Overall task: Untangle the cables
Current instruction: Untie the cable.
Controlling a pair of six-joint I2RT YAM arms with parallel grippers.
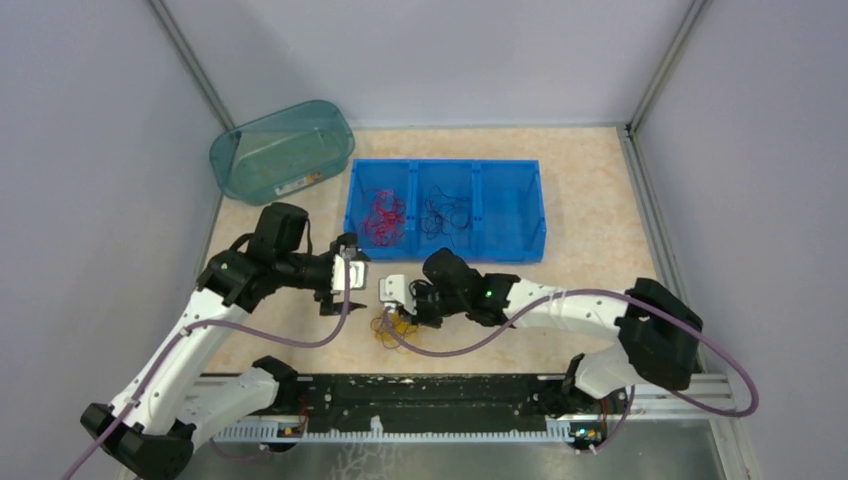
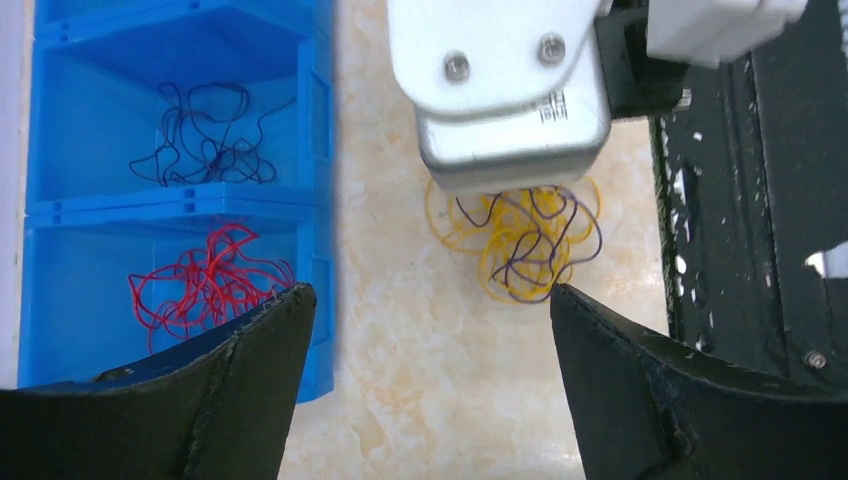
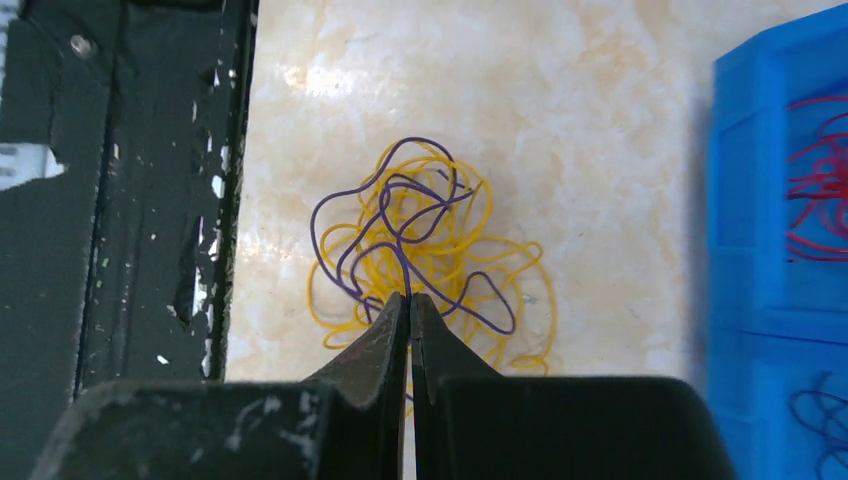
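A tangle of yellow and purple cables (image 1: 392,328) lies on the table near the front rail. My right gripper (image 3: 409,297) is shut on a strand of the purple cable (image 3: 405,268), which is looped through the yellow cables (image 3: 420,240). In the top view the right gripper (image 1: 392,300) sits just above the tangle. My left gripper (image 2: 430,300) is open and empty, a little left of the tangle (image 2: 520,240), and it shows in the top view (image 1: 350,285). Red cables (image 2: 205,285) and dark cables (image 2: 205,135) lie in separate compartments of the blue bin (image 1: 445,250).
A teal plastic tub (image 1: 283,150) stands at the back left. The black front rail (image 1: 420,400) runs along the table's near edge, close to the tangle. Thick mauve arm cables (image 1: 460,345) loop over the table in front of the arms.
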